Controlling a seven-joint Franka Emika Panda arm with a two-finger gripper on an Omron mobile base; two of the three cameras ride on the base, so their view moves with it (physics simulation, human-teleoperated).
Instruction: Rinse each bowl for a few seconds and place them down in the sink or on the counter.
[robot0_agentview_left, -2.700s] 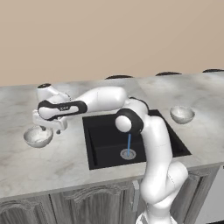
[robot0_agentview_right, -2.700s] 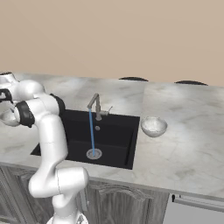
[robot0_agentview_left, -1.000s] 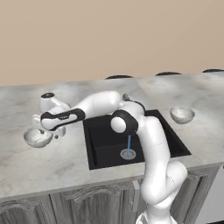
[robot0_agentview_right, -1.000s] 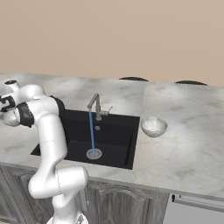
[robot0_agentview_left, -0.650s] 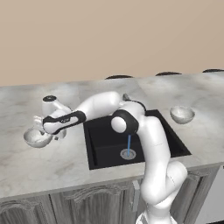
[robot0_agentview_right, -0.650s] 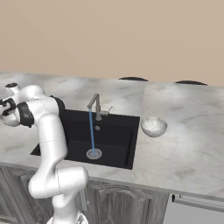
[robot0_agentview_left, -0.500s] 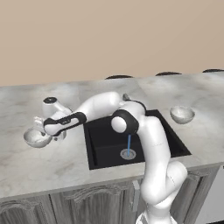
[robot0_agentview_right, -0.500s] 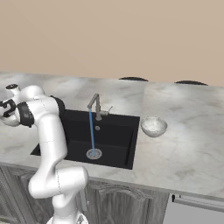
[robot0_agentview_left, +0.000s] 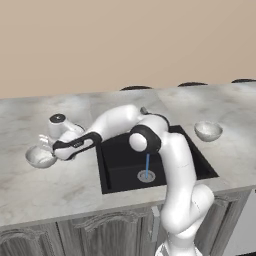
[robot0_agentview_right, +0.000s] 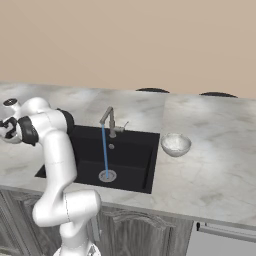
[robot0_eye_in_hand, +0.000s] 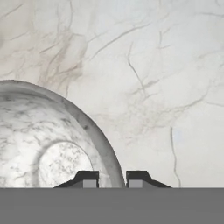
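1. The gripper (robot0_eye_in_hand: 111, 179) hangs over the left bowl's (robot0_agentview_left: 40, 156) rim on the counter (robot0_agentview_left: 60, 185), left of the sink (robot0_agentview_left: 120, 172).
2. Fingers (robot0_eye_in_hand: 87, 178) are narrowly parted, straddling the rim (robot0_eye_in_hand: 94, 131), not visibly clamped.
3. Step in hand: picking up the first bowl. Next, judged: lift the bowl, carry it under the running water (robot0_agentview_right: 105, 150).
4. The second bowl (robot0_agentview_right: 176, 144) waits right of the sink.

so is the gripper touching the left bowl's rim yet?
Cannot tell. In the hand view the fingertips straddle the bowl rim, but where they meet it lies below the frame's visible edge.
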